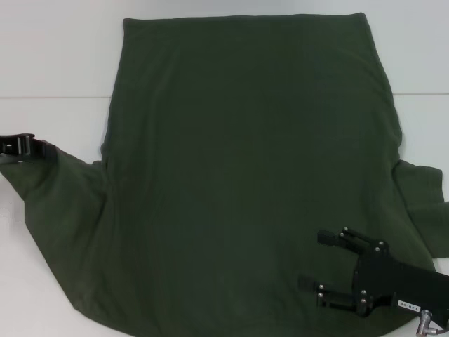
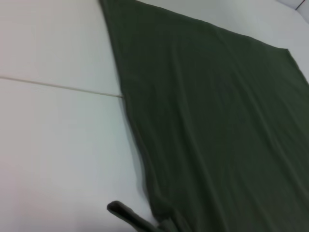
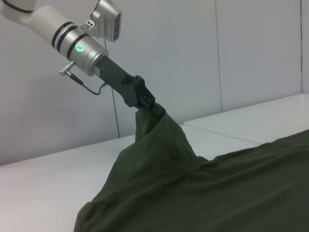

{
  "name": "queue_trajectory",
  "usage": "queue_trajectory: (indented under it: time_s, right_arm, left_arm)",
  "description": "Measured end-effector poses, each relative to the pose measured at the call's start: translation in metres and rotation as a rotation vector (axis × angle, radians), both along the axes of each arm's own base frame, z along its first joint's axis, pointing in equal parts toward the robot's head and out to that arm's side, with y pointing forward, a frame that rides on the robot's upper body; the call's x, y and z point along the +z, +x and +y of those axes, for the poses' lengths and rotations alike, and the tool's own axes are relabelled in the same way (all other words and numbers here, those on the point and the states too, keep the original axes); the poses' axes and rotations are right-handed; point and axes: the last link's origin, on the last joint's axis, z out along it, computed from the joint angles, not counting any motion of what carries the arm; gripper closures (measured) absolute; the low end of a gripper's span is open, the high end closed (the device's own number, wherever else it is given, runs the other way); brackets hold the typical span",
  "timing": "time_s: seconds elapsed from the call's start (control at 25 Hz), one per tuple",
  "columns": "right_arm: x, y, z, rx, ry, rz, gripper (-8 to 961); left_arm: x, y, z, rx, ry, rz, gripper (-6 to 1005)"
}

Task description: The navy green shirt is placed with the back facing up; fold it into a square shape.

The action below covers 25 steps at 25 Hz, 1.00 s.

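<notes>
I see the navy green shirt (image 1: 245,175) spread plain side up across the white table (image 1: 49,56), its straight hem lying toward the far edge and its sleeves toward the near edge, so the cloth covers most of the middle of the surface. My left gripper (image 1: 43,149) sits at the left edge of the table, closed on the end of the left sleeve; from the right wrist camera I can see that same gripper (image 3: 157,109) holding the sleeve pinched and lifted off the table, the fabric hanging down from it in a peaked fold. My right gripper (image 1: 321,260) hovers over the near right part of the shirt, just inside the right sleeve, its two black fingers (image 1: 330,236) parted and pointing toward the shirt's middle with nothing between them. The right sleeve lies flat near the right edge of the table. In the left wrist camera I see the shirt's (image 2: 217,121) long side edge running across the table, with a seam line (image 2: 58,86) in the table surface meeting it.
</notes>
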Motion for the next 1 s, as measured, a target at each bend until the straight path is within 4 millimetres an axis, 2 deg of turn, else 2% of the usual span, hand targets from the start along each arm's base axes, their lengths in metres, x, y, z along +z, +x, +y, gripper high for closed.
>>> queue_trajectory:
  time_s: [0.32,0.52,0.8,1.0]
  right_arm:
    - [0.000,-0.001,0.001,0.003,-0.001,0.001,53]
    - [0.000,-0.002,0.002,0.007,-0.001,0.001,53]
    - [-0.001,-0.003,0.003,0.004,-0.003,0.001,54]
    - [-0.003,-0.003,0.003,0.004,-0.004,0.003,55]
  left_arm:
    - [-0.002,0.011,0.003,0.013,-0.019,-0.028,971]
    - [-0.005,0.032,0.007,-0.001,-0.047,-0.110,968]
    - [-0.025,0.052,0.010,-0.005,-0.074,-0.231,946]
    - [-0.042,0.050,0.011,0.003,-0.069,-0.318,929]
